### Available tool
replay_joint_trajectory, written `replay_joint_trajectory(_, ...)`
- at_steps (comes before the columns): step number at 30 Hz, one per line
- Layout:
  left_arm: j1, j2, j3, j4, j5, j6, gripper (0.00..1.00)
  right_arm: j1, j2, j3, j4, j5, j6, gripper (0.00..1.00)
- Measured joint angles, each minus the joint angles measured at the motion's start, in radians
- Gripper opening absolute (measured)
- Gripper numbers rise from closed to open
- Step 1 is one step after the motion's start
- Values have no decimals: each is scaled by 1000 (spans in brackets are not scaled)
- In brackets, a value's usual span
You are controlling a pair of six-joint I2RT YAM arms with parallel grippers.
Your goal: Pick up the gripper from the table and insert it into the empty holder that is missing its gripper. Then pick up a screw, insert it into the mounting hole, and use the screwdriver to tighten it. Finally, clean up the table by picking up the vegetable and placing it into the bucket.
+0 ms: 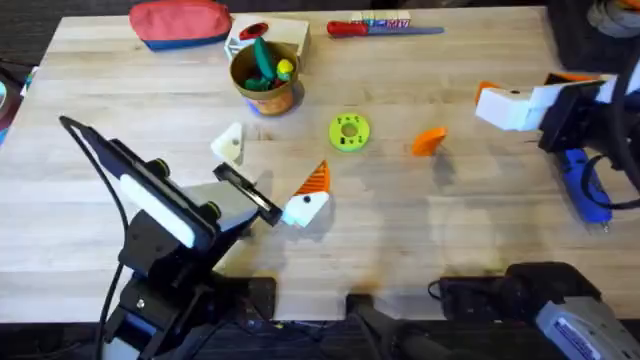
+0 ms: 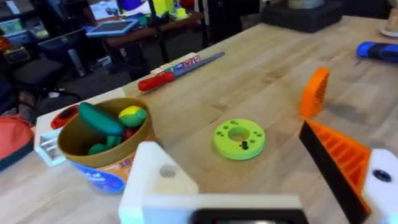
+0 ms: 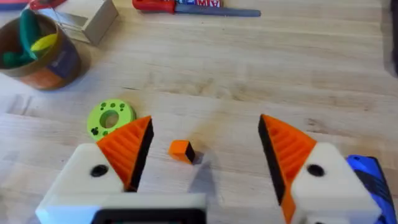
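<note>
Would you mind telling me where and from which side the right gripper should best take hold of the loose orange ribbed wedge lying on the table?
Probably from straight above, closing across the orange wedge on its narrow sides. It lies alone on bare table, with the green ring well apart, so nothing blocks a descent. The right gripper is open, and in its wrist view the wedge sits between its orange pads.

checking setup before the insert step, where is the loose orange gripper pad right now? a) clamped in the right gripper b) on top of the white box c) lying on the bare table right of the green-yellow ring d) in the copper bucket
c: the orange gripper pad lies alone on the wood, right of the green-yellow ring, with the right gripper open off to the right of it, not touching.
</note>
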Motion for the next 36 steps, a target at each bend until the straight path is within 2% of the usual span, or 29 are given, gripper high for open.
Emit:
replay_joint_trajectory(3, 14, 0, 0, 0, 0, 0, 988, 0, 0, 0, 0, 0, 0, 991)
replay_joint_trajectory(27, 14, 0, 0, 1, 7, 0, 987, 0, 0, 0, 0, 0, 0, 992)
replay_joint_trajectory(30, 14, 0, 0, 2, 42, 0, 988, 0, 0, 0, -1, 0, 0, 991)
replay_joint_trajectory(32, 14, 0, 0, 5, 94, -5, 985, 0, 0, 1, -29, 0, 5, 992)
replay_joint_trajectory(36, 14, 0, 0, 9, 196, -80, 987, 0, 0, 1, -53, -1, 14, 992)
